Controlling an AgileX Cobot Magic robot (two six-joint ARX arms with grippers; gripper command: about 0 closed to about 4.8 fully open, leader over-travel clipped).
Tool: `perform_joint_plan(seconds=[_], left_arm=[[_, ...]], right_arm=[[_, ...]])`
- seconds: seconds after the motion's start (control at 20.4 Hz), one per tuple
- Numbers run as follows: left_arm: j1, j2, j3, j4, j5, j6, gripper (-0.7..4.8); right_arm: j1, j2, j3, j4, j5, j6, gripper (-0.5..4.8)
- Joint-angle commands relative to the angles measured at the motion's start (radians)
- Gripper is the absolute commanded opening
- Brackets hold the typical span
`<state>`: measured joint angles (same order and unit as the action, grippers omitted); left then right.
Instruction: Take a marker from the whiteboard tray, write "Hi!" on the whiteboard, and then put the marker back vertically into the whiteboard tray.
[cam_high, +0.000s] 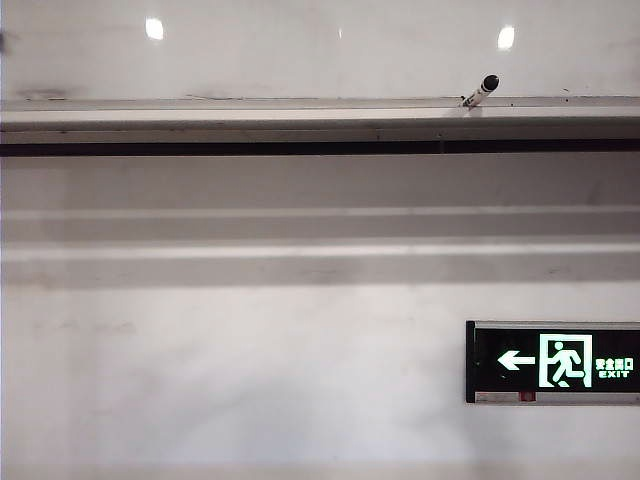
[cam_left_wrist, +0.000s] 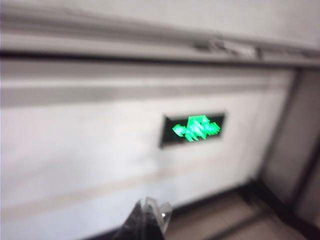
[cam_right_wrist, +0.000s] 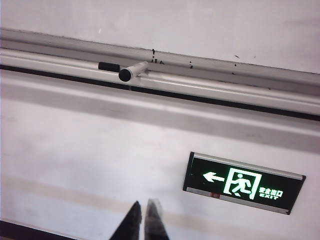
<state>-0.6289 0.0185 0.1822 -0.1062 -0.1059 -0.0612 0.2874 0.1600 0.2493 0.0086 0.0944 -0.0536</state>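
A: Marker, the slim white-barrelled pen with rounded black cap (cam_high: 481, 90), sits propped at a slant in the long silver-grey metal whiteboard tray (cam_high: 250, 113), cap uppermost, leaning toward the glossy white whiteboard (cam_high: 300, 50). Your return step looks done, or close to it.

B: Any "Hi!" on the board?

A: None legible in the strip you can see; only faint smears. Can't confirm the writing.

B: Pincers?

A: Right pincer (cam_right_wrist: 145, 220) low, well below the tray, tips together, nothing held. Left pincer (cam_left_wrist: 150, 220) also low, blurred; shut, nothing held. Tray holds the marker and a small black object, as far as you can see.
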Motion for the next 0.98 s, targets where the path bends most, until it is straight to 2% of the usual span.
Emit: perform_joint_plan(seconds=[0.05, 0.25, 0.39, 0.44, 0.54, 0.64, 0.83, 0.98], left_arm=[[0.111, -0.016, -0.025, 0.017, 0.001, 0.002, -0.06], [0.344, -0.016, -0.064, 0.021, 0.06, 0.003, -0.05], [0.453, -0.016, -0.117, 0.095, 0.066, 0.01, -0.05], [0.474, -0.016, -0.134, 0.122, 0.067, 0.012, -0.05], [0.502, -0.016, -0.175, 0.195, 0.068, 0.087, -0.05], [0.52, -0.016, -0.175, 0.19, 0.064, 0.129, -0.05], [0.554, -0.016, -0.175, 0.183, 0.058, 0.132, -0.04], [0.552, -0.016, -0.175, 0.18, 0.058, 0.132, 0.21]], right_arm=[[0.0, -0.002, 0.002, 0.01, 0.004, -0.002, 0.23], [0.0, -0.004, 0.002, 0.011, 0.004, -0.002, 0.23], [0.0, -0.004, 0.002, 0.01, 0.004, -0.002, 0.23], [0.0, -0.004, 0.002, 0.01, 0.004, -0.002, 0.23], [0.0, -0.004, 0.002, 0.01, 0.004, -0.002, 0.23], [0.0, -0.004, 0.002, 0.01, 0.005, -0.002, 0.23], [0.0, -0.004, 0.002, 0.01, 0.004, -0.002, 0.23], [0.0, -0.004, 0.002, 0.011, 0.004, -0.002, 0.23]])
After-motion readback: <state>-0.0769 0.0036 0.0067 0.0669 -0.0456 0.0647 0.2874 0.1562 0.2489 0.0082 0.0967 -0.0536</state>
